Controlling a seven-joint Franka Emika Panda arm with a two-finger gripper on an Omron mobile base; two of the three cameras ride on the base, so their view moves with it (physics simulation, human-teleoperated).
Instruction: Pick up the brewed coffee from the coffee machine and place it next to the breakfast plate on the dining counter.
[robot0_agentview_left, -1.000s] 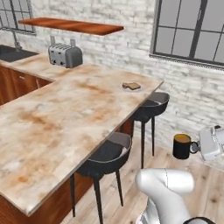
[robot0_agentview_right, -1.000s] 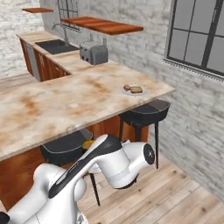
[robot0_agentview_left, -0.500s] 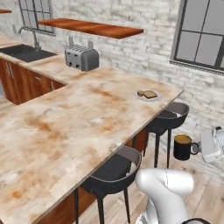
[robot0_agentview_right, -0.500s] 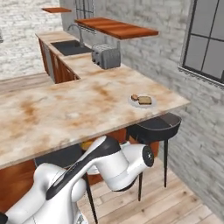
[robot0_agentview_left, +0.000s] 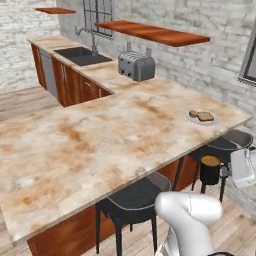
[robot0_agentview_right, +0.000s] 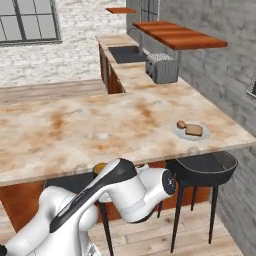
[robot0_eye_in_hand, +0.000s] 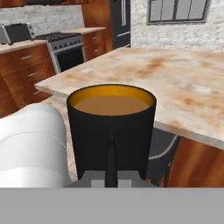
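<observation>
Hand view: black mug (robot0_eye_in_hand: 111, 135) clamped in jaws, handle foremost; left base view: plate (robot0_agentview_left: 202, 117) on counter (robot0_agentview_left: 100, 140).

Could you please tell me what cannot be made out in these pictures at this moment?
- The fingers: in the hand view the brewed coffee covers them, so their grip is unconfirmed.
- The gripper: partly cut by the left base view's right edge.
- The mug in the right base view: mostly behind the arm.
- The round brown piece beside the toast on the breakfast plate: too small to identify.
</observation>
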